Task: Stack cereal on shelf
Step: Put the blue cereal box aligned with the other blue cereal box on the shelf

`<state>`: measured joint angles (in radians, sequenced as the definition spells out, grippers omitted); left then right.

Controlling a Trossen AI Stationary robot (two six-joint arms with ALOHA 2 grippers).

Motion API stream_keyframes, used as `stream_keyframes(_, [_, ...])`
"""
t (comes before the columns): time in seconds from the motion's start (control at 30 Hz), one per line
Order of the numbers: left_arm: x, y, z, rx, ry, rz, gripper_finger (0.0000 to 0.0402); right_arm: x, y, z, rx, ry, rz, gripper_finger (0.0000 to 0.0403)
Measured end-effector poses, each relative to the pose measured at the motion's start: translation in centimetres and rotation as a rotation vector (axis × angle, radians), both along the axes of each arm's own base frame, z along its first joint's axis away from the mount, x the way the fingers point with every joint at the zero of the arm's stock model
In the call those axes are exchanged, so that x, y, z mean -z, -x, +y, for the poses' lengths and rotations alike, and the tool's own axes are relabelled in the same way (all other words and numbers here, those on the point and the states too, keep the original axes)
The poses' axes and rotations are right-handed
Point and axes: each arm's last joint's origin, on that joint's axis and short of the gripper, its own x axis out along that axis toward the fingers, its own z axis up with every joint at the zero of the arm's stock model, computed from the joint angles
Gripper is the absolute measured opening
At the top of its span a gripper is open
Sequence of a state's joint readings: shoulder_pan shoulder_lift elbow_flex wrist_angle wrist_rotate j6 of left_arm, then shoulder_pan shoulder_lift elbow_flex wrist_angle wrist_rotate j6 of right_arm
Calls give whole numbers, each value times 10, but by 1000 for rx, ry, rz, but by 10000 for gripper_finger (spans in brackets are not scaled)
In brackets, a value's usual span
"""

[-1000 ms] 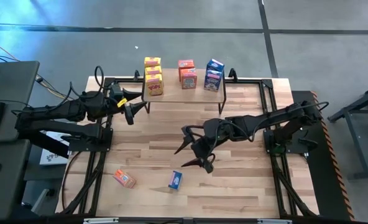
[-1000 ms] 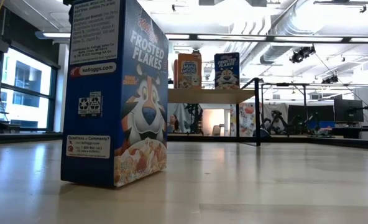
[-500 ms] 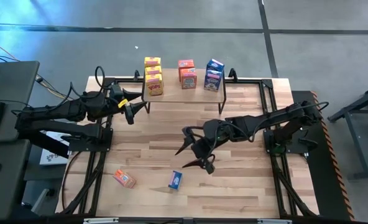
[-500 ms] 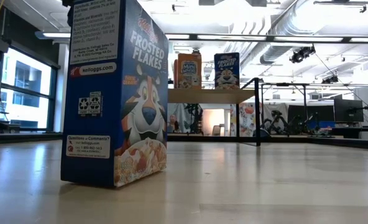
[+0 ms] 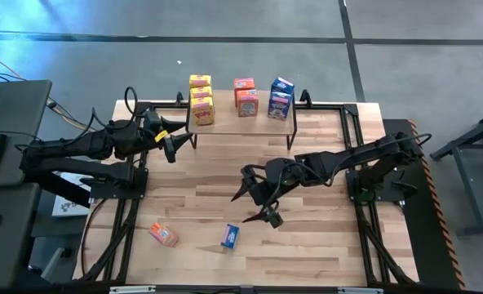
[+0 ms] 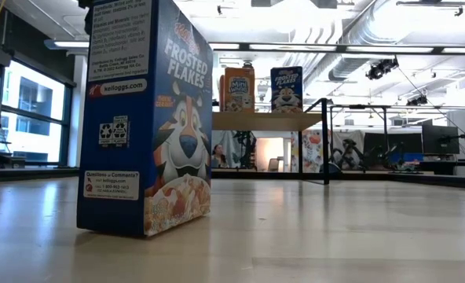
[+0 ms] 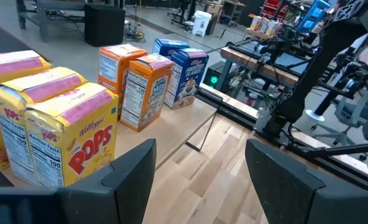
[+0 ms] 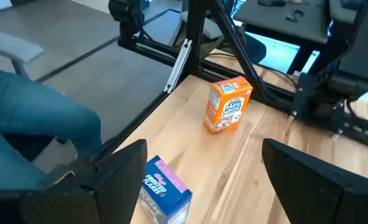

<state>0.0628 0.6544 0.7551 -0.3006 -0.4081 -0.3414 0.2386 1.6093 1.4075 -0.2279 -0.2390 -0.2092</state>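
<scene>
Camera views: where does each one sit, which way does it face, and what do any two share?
High: overhead, slanting down; both arms, shelf.
Low: tabletop height, level across; blue box close, no arm.
Left wrist: faces shelf boxes past left hand.
Right wrist: faces loose boxes past open right hand.
Shared: orange box, also in high.

Overhead, table-level and two wrist cameras (all but the right wrist one sharing the shelf).

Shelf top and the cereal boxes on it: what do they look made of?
Shelf: seemingly light wood plank, matte, grain faintly visible, on thin black legs that look like metal. Cereal boxes: printed cardboard, slightly glossy, with folded top flaps and sharp creased edges.
</scene>
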Motion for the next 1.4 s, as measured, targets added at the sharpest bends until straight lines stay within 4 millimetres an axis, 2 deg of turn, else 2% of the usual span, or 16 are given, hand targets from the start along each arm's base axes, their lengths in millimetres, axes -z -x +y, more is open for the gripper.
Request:
stream_keyframes(0.4, [0,0,0,1,22,-7,239,32,-25,8,26,-43,61,312])
stream_keyframes(0.67, [3,0,0,1,23,20,239,43,-29,9,93,-104,138,312])
stream_keyframes(1.1, [5,0,0,0,23,38,239,77,-35,31,-91,68,166,312])
stream_keyframes(1.4, [6,-1,0,-1,24,47,239,85,-36,40,-155,130,139,312])
